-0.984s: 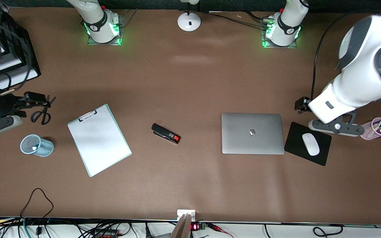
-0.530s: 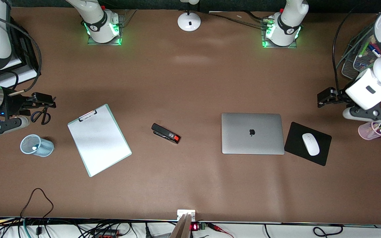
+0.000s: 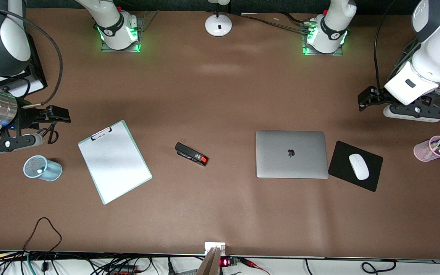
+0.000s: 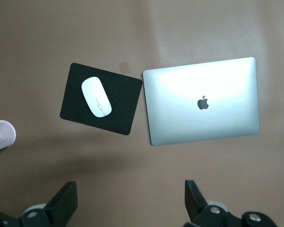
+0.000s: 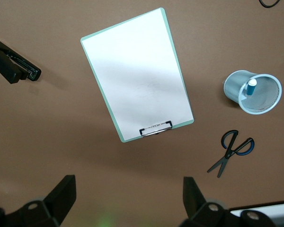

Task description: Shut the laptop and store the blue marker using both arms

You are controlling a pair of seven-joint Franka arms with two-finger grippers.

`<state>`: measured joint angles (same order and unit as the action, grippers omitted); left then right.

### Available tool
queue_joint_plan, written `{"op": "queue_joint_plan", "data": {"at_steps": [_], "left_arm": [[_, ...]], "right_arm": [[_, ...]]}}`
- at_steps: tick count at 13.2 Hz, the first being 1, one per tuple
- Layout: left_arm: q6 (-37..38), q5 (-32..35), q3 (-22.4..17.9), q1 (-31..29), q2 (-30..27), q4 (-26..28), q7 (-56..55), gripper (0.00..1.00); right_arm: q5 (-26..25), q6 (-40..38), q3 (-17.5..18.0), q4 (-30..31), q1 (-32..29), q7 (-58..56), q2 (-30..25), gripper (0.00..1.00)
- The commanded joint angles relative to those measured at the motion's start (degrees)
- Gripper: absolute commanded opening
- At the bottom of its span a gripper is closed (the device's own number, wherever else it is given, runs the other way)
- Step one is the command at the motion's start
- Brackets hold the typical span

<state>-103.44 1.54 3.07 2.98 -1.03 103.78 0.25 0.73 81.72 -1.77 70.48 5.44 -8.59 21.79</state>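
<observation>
From the front view, a brown worktop (image 3: 220, 95) carried the laptop (image 3: 291, 154), shut flat with its apple logo up. Just beside it, toward the left arm's end, a black mouse pad (image 3: 342, 162) held a white mouse (image 3: 358, 166). The left gripper (image 3: 365, 103) hung in the air over bare worktop near that end. A pink cup (image 3: 433, 149) of markers stood near it. Mid-worktop lay a black stapler (image 3: 191, 154), then a clipboard (image 3: 114, 161). The right gripper (image 3: 60, 116) hung over a pair of scissors (image 3: 48, 135), with a blue mesh cup (image 3: 42, 168) close by. A white tip showed inside that cup, but this view did not reveal its colour.

In the left wrist view, the left gripper (image 4: 131, 201) had its jaws spread wide and held nothing. Between and past the jaws lay the closed laptop (image 4: 202, 100) and the mouse pad (image 4: 123, 101) with the mouse (image 4: 96, 96), well apart from the jaws. Only an edge of the pink cup (image 4: 1, 137) showed.

In the right wrist view, the right gripper (image 5: 129, 197) also had its jaws wide apart and empty. This view alone showed the blue marker (image 5: 249, 88), standing white end up inside the mesh cup (image 5: 265, 105), off to one side of the jaws. The scissors (image 5: 233, 150) lay nearer the jaws, and the clipboard (image 5: 137, 73) lay between them farther off. One end of the stapler (image 5: 13, 65) showed at the edge.
</observation>
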Motion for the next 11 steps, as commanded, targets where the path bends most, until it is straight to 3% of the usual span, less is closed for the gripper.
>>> {"op": "queue_joint_plan", "data": {"at_steps": [1, 11], "left_arm": [[0.96, -0.22, -0.44, 0.19, -0.46, -0.94, 0.28, 1.0], [2.37, -0.13, 0.09, 0.54, 0.16, -3.06, -2.35, 1.0]], "right_arm": [[-0.82, 0.11, 0.01, 1.67, 0.09, 0.85, -1.57, 1.0], [-0.38, -0.42, -2.27, 1.15, -1.23, 2.51, -4.21, 1.0]]}}
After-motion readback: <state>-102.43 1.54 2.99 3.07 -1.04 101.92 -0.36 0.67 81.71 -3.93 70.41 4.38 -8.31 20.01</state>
